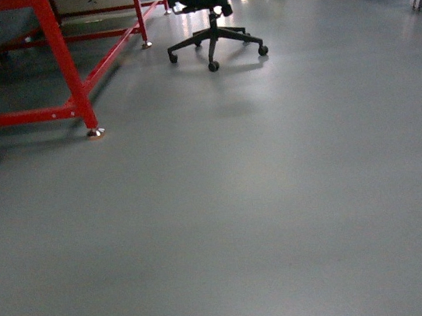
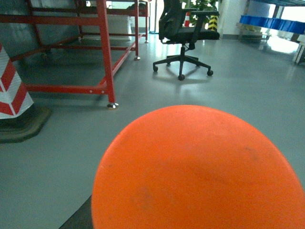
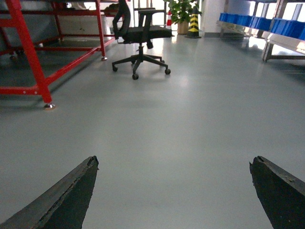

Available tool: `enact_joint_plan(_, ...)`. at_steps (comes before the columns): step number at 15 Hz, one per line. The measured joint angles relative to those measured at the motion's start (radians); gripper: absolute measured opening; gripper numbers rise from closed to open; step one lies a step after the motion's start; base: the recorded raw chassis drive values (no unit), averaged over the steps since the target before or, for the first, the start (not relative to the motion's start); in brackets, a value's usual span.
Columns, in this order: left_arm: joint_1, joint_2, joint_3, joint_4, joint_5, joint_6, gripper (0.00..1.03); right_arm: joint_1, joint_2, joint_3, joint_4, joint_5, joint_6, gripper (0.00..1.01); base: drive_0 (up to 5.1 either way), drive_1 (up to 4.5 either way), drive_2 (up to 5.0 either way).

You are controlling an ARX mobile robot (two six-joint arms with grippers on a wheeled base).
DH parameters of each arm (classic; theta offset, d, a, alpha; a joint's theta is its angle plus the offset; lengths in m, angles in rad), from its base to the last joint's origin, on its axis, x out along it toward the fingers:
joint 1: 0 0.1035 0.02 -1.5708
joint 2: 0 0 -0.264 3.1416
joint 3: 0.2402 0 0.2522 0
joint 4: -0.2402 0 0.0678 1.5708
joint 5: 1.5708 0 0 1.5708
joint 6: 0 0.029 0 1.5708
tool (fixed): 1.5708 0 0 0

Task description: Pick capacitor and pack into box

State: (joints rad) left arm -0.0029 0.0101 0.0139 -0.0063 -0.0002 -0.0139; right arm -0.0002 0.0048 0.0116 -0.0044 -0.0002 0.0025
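A big round orange object fills the lower half of the left wrist view, right in front of the camera. It hides the left gripper's jaws; only a dark sliver shows at its lower left. I cannot tell whether this is the capacitor. In the right wrist view my right gripper is open, its two dark fingertips far apart over bare grey floor, nothing between them. The box is out of view. Neither gripper shows in the head view.
A red metal frame stands at the left on the grey floor. A black office chair is ahead. A red-and-white striped cone sits at the left. Blue bins line racks at the far right.
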Motion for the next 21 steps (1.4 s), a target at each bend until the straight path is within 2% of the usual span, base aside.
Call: enact_joint_plan(21,0.000,0.000,0.000,0.001,0.000,0.000,0.44,0.000,0.000,0.000,-0.001,0.001,0.000,0.98,0.0,0.00,0.0)
